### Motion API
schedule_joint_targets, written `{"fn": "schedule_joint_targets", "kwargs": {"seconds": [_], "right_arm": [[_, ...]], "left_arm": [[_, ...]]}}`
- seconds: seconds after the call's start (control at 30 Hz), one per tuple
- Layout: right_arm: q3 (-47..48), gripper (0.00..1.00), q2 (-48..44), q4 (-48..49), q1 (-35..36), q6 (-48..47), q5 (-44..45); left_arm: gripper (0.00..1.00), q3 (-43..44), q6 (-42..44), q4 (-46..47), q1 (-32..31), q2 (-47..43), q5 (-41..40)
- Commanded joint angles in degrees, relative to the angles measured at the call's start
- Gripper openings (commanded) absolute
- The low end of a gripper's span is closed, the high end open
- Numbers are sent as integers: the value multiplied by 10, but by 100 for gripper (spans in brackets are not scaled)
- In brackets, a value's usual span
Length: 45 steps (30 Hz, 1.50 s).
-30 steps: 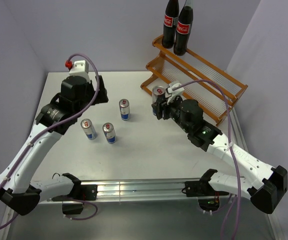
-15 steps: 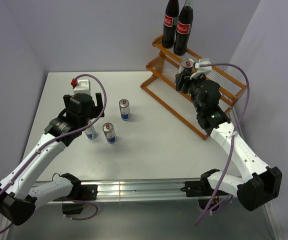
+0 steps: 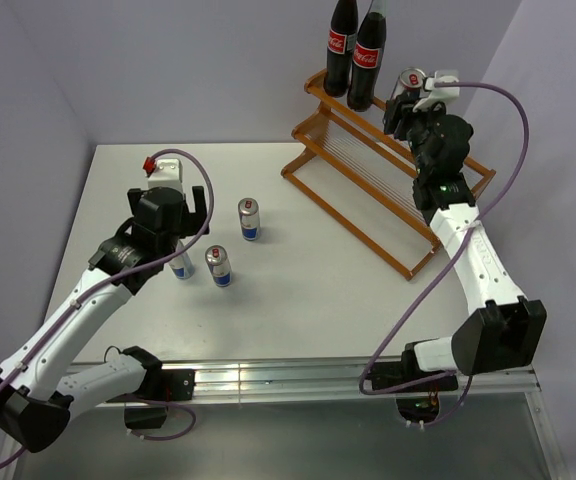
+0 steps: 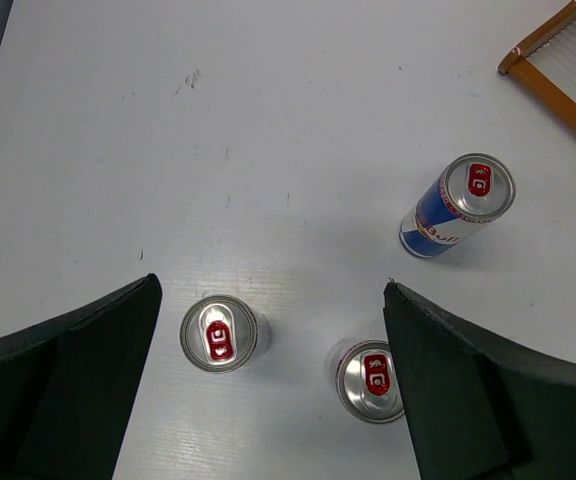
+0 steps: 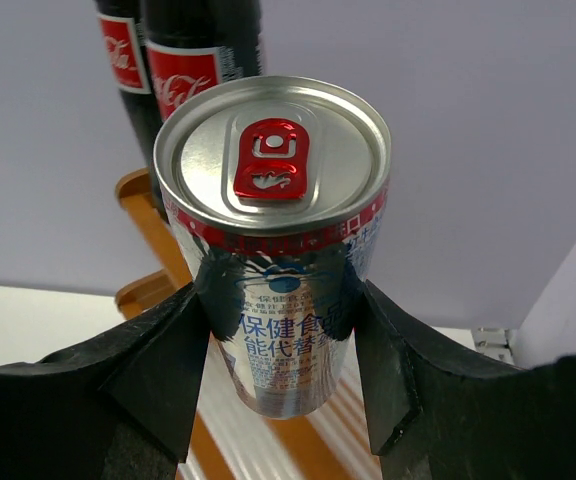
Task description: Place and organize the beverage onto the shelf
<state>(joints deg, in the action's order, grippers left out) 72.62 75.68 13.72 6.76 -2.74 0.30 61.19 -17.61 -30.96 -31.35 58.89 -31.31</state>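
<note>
My right gripper [image 5: 278, 330] is shut on a slim silver-blue can [image 5: 273, 150] and holds it upright over the upper tier of the orange-brown shelf [image 3: 346, 224]. It hangs just right of two dark cola bottles [image 3: 366, 58] that stand at the shelf's far end. From above, the held can [image 3: 409, 80] shows at the right gripper [image 3: 408, 100]. My left gripper [image 4: 270, 290] is open above the table. Below its fingers stand two upright cans [image 4: 218, 333] [image 4: 370, 380], the second partly hidden by the right finger. A third can [image 4: 458, 203] stands further off, toward the shelf.
The shelf's corner [image 4: 558, 70] shows at the upper right of the left wrist view. Purple walls close in behind the shelf and on both sides. The table [image 3: 318, 300] is white, with a metal rail [image 3: 268, 378] along its near edge.
The right arm lifted its can from the table in front of the shelf up to beside the bottles. The left arm came down over the two near cans, then held still.
</note>
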Motion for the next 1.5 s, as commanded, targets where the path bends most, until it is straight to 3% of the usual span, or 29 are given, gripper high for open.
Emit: {"fn": "schedule_joint_targets", "kwargs": {"seconds": [0.0,0.37,0.63,0.8,1.07,1.27,1.47], "right_arm": [[65,0,17,73,-23,-4,-36],[146,0,116,59,-59,0,-90],[152,0,149,49,-61,-3,-99],[152,5,156,45,-61,-1,-103],[155,29,164,22,-61,-1,-111],[168,38,164,3,-62,2,-132],[155,65,152,10,-61,7,-108]], "left_arm": [[99,2,11,22,2,-16,7],[99,-2,18,27,2,-41,9],[99,-2,19,27,2,-46,13],[100,-3,20,29,2,-48,14],[99,-3,20,28,2,-50,18],[99,-3,20,27,2,-48,18],[100,-4,21,28,2,-49,21]]}}
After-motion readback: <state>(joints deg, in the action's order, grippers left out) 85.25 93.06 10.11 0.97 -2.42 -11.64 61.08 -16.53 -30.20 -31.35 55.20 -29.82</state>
